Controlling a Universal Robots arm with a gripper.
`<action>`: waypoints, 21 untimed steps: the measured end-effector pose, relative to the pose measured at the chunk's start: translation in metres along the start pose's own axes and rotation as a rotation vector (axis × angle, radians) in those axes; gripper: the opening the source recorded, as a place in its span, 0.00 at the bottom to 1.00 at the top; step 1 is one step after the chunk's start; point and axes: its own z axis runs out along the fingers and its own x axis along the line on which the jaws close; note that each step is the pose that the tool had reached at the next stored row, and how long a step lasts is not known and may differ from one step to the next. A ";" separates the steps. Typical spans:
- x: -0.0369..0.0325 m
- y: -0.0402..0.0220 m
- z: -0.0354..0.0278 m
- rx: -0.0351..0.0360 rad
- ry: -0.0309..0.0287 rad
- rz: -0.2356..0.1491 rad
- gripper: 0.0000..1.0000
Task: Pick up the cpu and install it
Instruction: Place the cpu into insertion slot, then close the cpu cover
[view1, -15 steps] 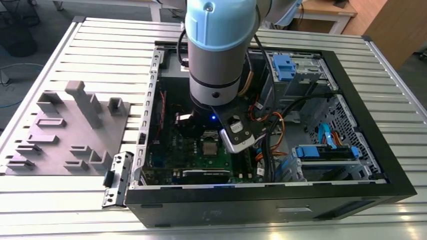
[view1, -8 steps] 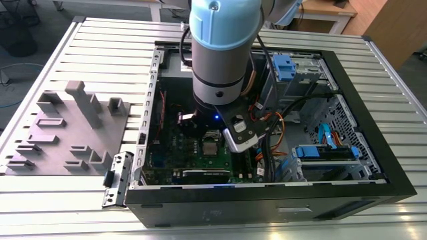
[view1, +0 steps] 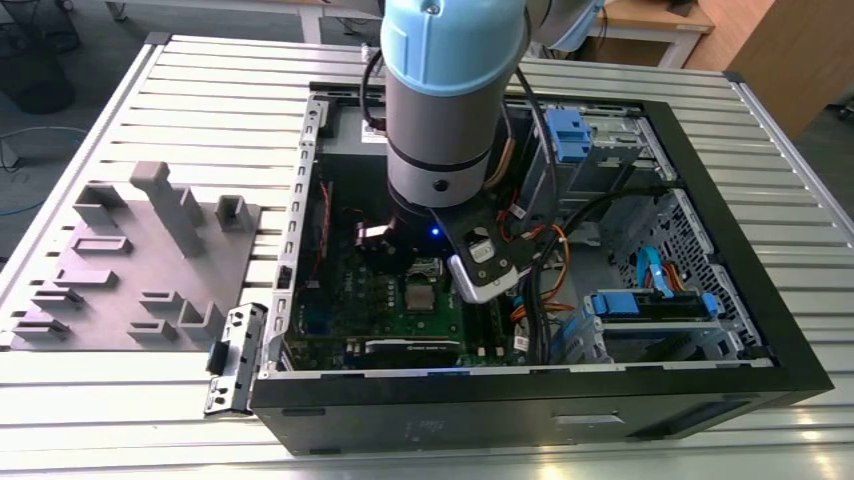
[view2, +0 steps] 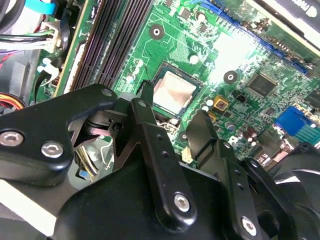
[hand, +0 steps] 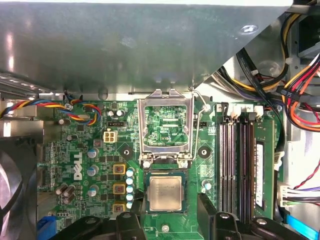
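The cpu (hand: 165, 193) is a small silvery square chip lying flat in its socket on the green motherboard (hand: 75, 150); it also shows in the second wrist view (view2: 173, 92) and the exterior view (view1: 422, 296). My gripper (hand: 167, 217) hangs just above it, open, with one black finger (view2: 146, 107) on each side of the chip and a gap to each edge. Nothing is held between the fingers. The shiny socket frame (hand: 165, 125) stands flipped open beyond the chip.
The open computer case (view1: 747, 380) walls in the board on all sides. Memory slots (hand: 240, 160) run beside the socket, with cable bundles (hand: 295, 100) beyond them. A fan (hand: 12, 200) sits at the board's other side. A grey tray (view1: 134, 260) with upright blocks lies at the exterior view's left.
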 end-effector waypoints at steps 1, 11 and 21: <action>0.0000 0.0000 0.0000 0.0001 0.0000 0.000 0.54; -0.0007 0.0000 0.0000 0.0000 0.0000 0.000 0.54; -0.0007 0.0000 0.0000 0.0000 0.0005 0.000 0.28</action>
